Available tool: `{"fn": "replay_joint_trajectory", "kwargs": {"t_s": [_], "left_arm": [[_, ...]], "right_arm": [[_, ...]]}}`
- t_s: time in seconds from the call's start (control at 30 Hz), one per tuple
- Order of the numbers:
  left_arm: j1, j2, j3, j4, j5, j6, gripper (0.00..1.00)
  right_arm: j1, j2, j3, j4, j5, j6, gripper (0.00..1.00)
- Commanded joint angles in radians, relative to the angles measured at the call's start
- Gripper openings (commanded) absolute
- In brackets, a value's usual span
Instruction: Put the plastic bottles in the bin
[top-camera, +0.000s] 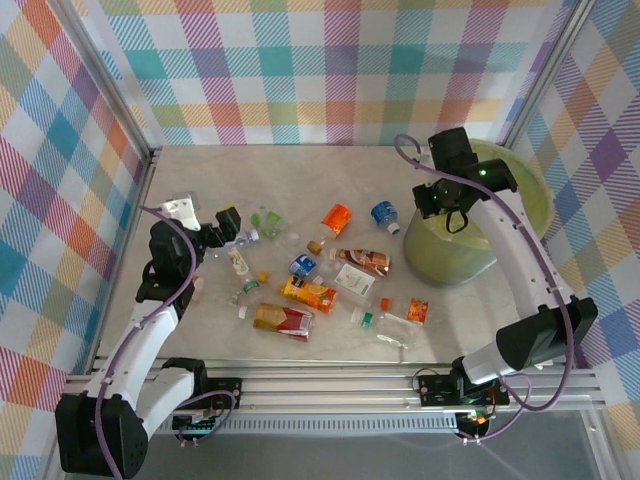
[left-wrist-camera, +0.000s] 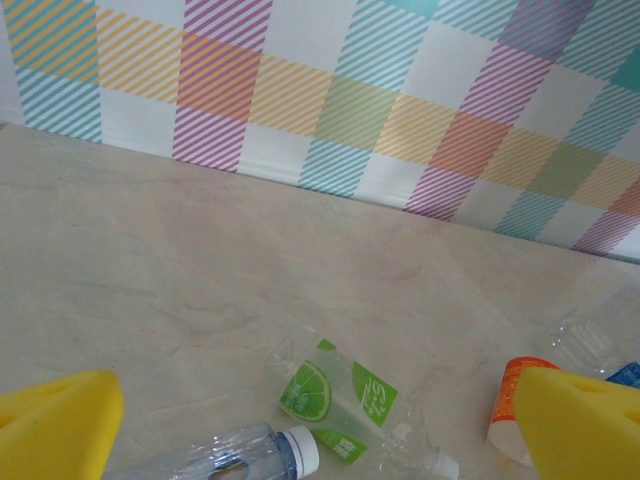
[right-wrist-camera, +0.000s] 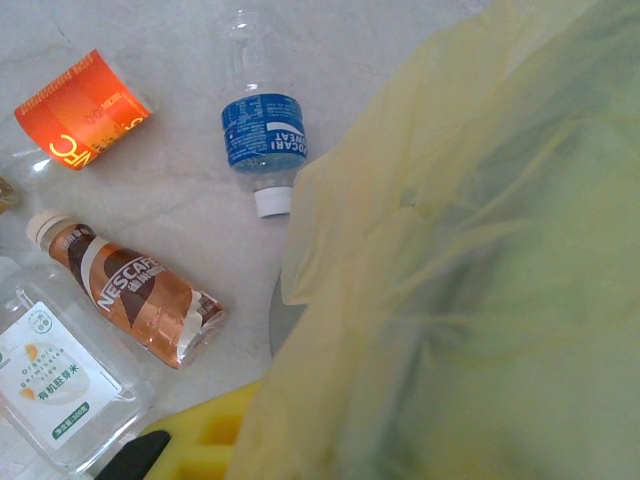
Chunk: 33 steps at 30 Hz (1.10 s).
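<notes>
Yellow foam pads on left gripper, spread wide, nothing held; hovering high at the left end of the scatter. Under and ahead of it in the left wrist view: clear bottle with a white cap, then lime-label bottle, both lying flat on the marble-look table. Judged step in hand: the right arm pulling the bin by its rim; a pick for the left arm could follow, with the clear capped bottle as nearest target. To do that pick well: centre the pads across the barrel, not the cap; descend square to the long axis; close gently, thin plastic being likely to buckle or squirt out. Moving right in the top view: plastic bottles loose over mid-table, among them orange-label bottle, Nescafé bottle, and Pocari Sweat bottle just beside the bin. By estimate, most of the task left. Far right: bin lined with yellow-green bag, right gripper over its left rim; a single yellow pad at the bottom of the right wrist view, the jaws nearly closed on the rim.
</notes>
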Motion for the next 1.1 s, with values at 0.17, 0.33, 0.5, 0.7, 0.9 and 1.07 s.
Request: {"fn": "replay_joint_trajectory", "kwargs": {"t_s": [0.17, 0.33, 0.5, 0.7, 0.9, 1.07], "left_arm": [[-0.008, -0.021, 0.035, -0.016, -0.018, -0.021, 1.0], [-0.008, -0.011, 0.035, -0.013, -0.017, -0.025, 1.0], [-0.008, -0.007, 0.038, -0.016, -0.015, -0.027, 1.0], [-0.008, -0.008, 0.036, -0.018, -0.024, -0.03, 1.0], [-0.008, -0.001, 0.036, -0.018, -0.025, -0.029, 1.0], [-0.008, 0.0, 0.035, -0.018, -0.026, -0.03, 1.0]], "right_arm": [[0.046, 0.031, 0.011, 0.045, 0.021, 0.032, 0.0], [0.066, 0.05, 0.022, 0.06, 0.019, 0.028, 0.0], [0.087, 0.089, 0.063, 0.054, 0.027, 0.021, 0.0], [0.112, 0.117, 0.089, 0.054, 0.037, 0.017, 0.0], [0.125, 0.144, 0.133, 0.04, 0.052, 0.015, 0.0], [0.13, 0.152, 0.159, 0.023, 0.047, 0.019, 0.03]]}}
